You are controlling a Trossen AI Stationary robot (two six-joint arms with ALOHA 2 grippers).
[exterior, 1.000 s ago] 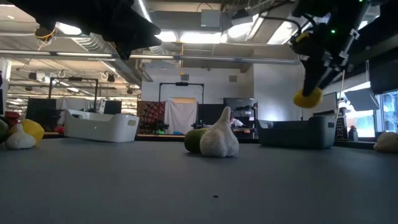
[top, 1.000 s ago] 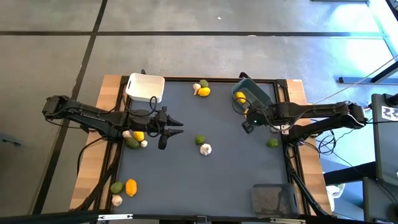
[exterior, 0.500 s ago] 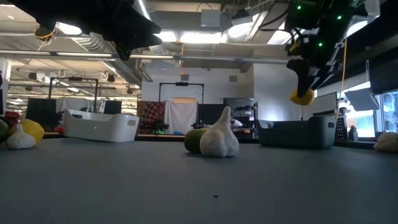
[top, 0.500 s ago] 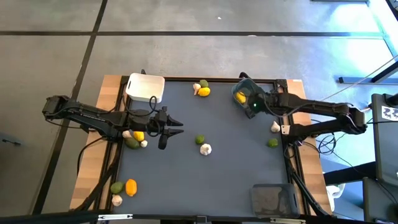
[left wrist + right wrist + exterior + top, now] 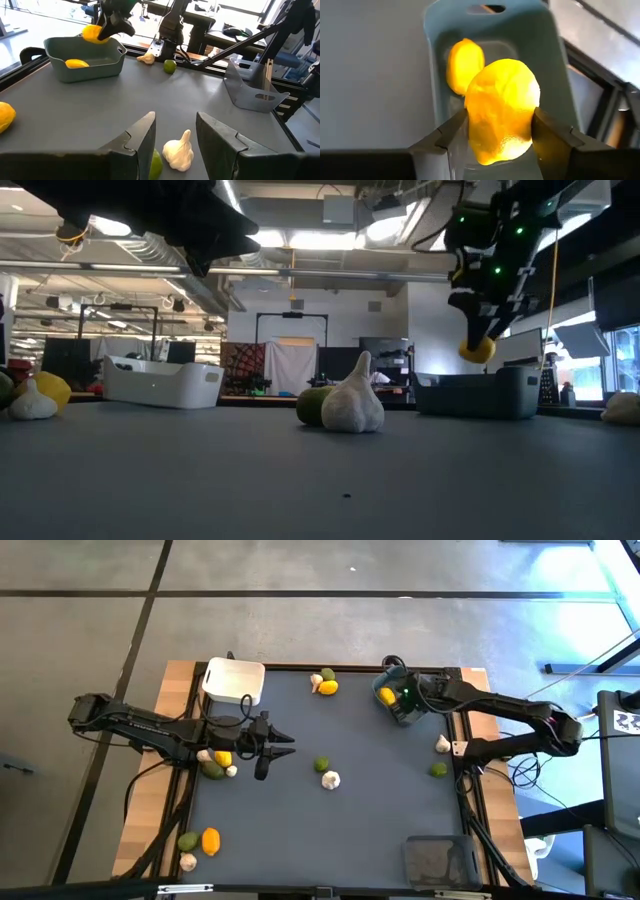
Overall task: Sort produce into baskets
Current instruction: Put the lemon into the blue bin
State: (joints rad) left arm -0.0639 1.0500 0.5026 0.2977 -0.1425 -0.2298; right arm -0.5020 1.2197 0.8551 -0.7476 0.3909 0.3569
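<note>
Lemon (image 5: pixel 502 107) clamped in right gripper (image 5: pixel 500 131), hanging over blue-grey basket (image 5: pixel 555 60)

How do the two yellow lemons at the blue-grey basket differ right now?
The held lemon hangs in the air, clamped in the right hand above the blue-grey basket; the other lemon lies loose on the basket's floor. The held one shows whole, the other is partly hidden behind it. Both are yellow.

A big open-plan robotics lab or workshop: beyond the dark table (image 5: pixel 320 470), behind the right gripper (image 5: pixel 480 330), run bare ceiling ducts (image 5: pixel 160 250) and strip lights (image 5: pixel 300 240), with equipment racks (image 5: pixel 60 365), monitors (image 5: pixel 385 355) and a curtained frame (image 5: pixel 290 360).
</note>
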